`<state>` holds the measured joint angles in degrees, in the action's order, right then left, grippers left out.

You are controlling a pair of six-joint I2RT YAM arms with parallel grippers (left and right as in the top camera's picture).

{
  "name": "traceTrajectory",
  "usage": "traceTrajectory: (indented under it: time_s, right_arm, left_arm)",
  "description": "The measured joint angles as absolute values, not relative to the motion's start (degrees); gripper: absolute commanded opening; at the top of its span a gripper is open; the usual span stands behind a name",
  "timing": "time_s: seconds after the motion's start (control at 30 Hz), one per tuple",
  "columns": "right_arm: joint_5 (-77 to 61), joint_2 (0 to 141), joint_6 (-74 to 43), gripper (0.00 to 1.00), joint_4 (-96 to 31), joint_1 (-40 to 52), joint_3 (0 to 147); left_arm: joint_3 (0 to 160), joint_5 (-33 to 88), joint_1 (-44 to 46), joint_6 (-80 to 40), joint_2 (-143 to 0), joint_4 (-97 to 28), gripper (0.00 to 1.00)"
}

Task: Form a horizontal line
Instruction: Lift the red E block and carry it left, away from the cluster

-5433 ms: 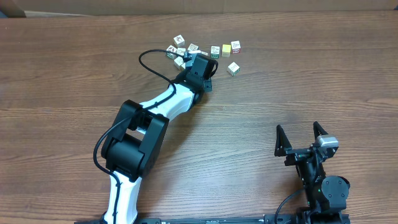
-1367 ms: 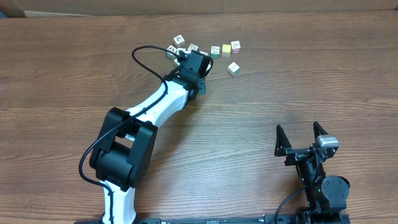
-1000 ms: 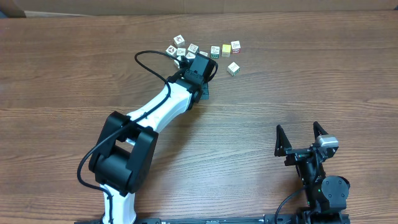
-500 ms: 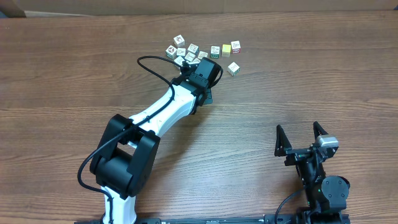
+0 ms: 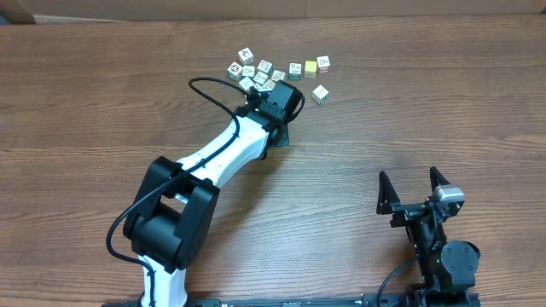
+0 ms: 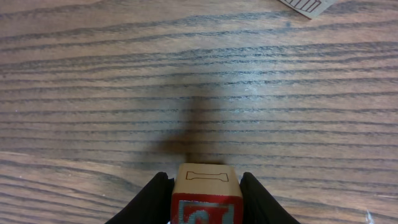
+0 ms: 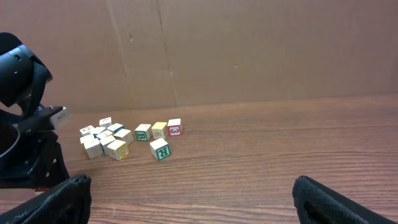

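Note:
My left gripper (image 6: 204, 190) is shut on a small wooden cube (image 6: 205, 179) with a red-and-white front face and a bone outline on top. It hangs just above bare wood. From overhead, the left gripper (image 5: 287, 95) is right in front of the cubes, its wrist hiding the held cube. A short row of cubes (image 5: 309, 66) lies to its upper right, seen in the right wrist view as a green-edged, a yellow and a red-edged cube (image 7: 160, 130). My right gripper (image 5: 414, 184) stands open and empty at the near right.
An irregular bunch of white, yellow and blue-edged cubes (image 5: 252, 70) lies left of the row. A single green-lettered cube (image 5: 320, 94) sits in front of the row. A white cube corner (image 6: 308, 6) shows at the top of the left wrist view. A cardboard wall (image 7: 249, 50) backs the table.
Over the last seconds the left gripper has shifted back from the bunch with the cube. In the last half second it has hardly moved. The right arm is still.

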<state>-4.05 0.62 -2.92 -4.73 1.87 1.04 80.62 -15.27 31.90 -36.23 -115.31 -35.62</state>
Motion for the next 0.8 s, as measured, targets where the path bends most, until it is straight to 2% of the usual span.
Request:
traceTrajectory:
  time_s: [0.8]
  right_arm:
    - [-4.05, 0.62, -2.92, 1.0, -4.73, 1.87, 1.04]
  left_arm:
    - [78.65, -15.7, 31.9, -35.86, -115.31, -32.97, 0.32]
